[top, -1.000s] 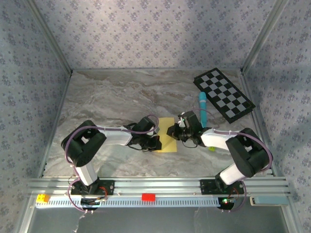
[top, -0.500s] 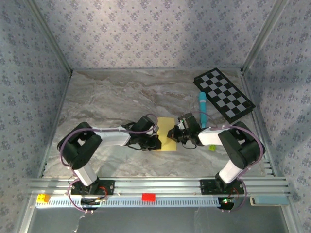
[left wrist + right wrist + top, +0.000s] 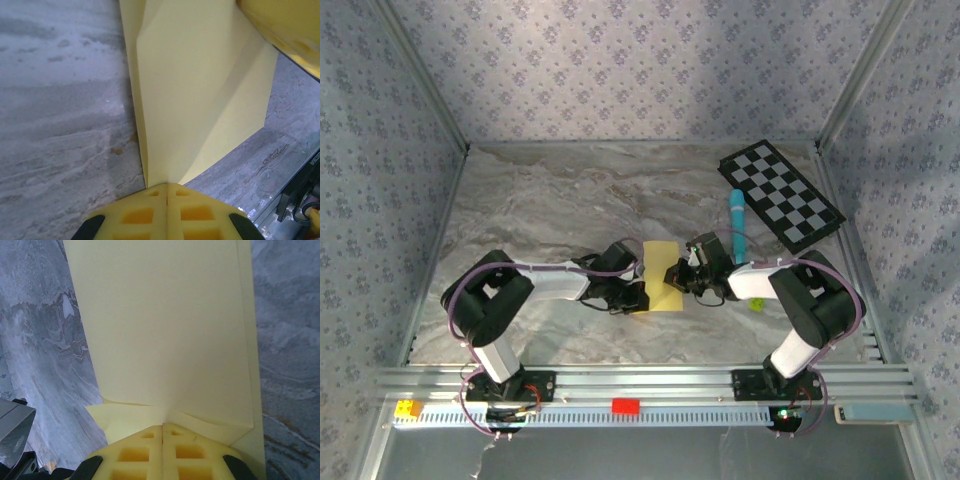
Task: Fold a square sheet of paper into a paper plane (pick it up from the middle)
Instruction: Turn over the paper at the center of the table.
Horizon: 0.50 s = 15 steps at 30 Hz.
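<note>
Right elbow has tucked inward; left gripper (image 3: 166, 186) and right gripper (image 3: 163, 426) each pinch opposite edges of the paper (image 3: 665, 262), jaws closed. Light, limp, crease-prone; hold edges gently

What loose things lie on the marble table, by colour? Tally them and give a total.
Yellow: 1, the sheet of paper
Light blue: 1, the marker
Black-and-white: 1, the checkered board
Yellow-green: 1, the small ball
Total: 4
</note>
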### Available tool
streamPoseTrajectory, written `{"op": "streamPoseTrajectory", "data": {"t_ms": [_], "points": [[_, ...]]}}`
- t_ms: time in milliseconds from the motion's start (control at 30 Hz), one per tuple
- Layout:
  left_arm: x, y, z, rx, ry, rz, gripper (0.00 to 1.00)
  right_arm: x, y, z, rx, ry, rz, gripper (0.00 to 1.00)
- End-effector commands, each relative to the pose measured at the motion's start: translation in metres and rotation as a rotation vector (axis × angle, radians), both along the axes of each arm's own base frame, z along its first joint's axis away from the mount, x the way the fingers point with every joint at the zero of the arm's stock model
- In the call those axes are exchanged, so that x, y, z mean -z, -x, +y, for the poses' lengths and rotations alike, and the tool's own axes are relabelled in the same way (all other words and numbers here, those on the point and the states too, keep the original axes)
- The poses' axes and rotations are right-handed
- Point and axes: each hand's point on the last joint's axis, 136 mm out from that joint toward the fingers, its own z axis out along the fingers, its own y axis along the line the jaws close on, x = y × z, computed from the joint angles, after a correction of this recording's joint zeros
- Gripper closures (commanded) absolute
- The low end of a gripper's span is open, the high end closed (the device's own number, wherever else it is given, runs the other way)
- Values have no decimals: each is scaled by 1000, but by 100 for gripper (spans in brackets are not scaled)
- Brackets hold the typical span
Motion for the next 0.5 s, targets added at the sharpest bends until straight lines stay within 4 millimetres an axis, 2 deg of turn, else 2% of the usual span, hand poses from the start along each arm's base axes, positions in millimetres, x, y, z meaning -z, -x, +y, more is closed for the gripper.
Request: {"op": "streamPoseTrajectory", "data": {"t_ms": [0, 167, 300, 400, 467], "points": [[12, 8, 12, -12, -58, 39, 94, 30, 14, -20, 30, 91, 85, 98], [-36, -5, -1, -1, 55, -81, 91, 23, 11, -15, -2, 73, 62, 97], [-70, -31, -1, -20, 89, -181, 86, 11, 6, -10, -27, 59, 30, 96], [-75, -51, -9, -4, 98, -180, 87, 3, 3, -7, -34, 45, 9, 94], [-71, -60, -16, 15, 90, -174, 88, -2, 1, -5, -37, 36, 0, 94]]}}
